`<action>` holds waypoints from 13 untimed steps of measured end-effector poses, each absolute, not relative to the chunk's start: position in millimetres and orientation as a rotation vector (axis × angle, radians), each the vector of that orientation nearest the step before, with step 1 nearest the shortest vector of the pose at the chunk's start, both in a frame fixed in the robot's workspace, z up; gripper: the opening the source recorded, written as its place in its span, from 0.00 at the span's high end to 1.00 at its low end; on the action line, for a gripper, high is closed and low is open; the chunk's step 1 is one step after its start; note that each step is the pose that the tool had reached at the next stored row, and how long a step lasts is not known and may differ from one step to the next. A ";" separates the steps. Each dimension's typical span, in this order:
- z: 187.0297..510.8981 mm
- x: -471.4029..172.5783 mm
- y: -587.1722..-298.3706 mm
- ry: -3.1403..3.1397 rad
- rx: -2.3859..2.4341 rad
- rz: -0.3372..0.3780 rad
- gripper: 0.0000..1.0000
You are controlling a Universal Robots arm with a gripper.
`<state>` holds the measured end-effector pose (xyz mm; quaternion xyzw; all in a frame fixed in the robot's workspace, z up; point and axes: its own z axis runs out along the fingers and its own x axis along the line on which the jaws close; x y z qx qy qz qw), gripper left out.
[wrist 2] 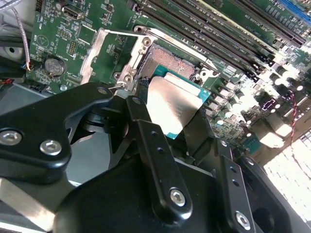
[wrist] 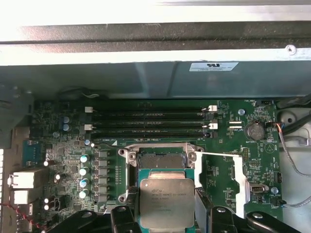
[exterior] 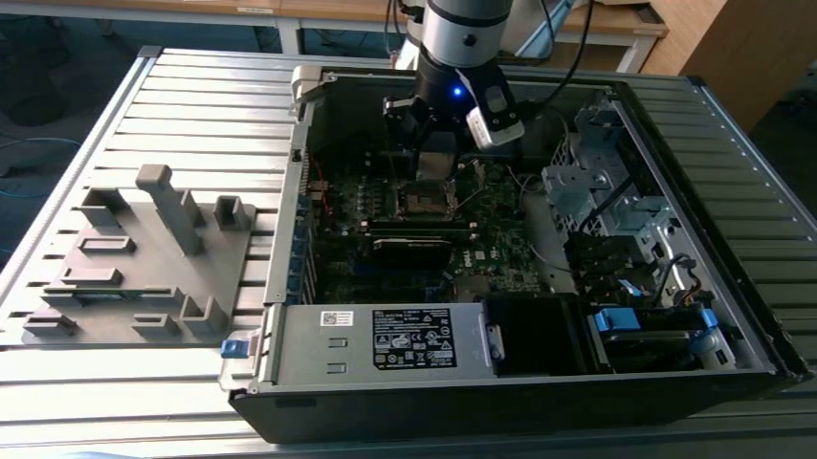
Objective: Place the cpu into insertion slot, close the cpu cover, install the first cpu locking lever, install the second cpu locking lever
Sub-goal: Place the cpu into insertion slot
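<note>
Your tool [wrist: 165, 217] is clamped on the cpu [wrist: 166, 196], metal face up, squared above the open insertion slot [wrist: 160, 158].

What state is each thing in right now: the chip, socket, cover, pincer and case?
insertion slot, uncovered and empty.
cpu cover, swung open beside the slot.
cpu, held in the pincer, not yet seated.
pincer, shut on the cpu.
computer case, side open, lying flat.
</note>
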<state>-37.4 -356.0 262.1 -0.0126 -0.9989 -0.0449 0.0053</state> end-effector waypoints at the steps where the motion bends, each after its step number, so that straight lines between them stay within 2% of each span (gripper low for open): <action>1: 261.4 -37.4 -356.0 -3.128 -0.039 -0.140 0.46; 13: 256.9 -37.4 -356.0 -3.128 -0.040 -0.141 0.46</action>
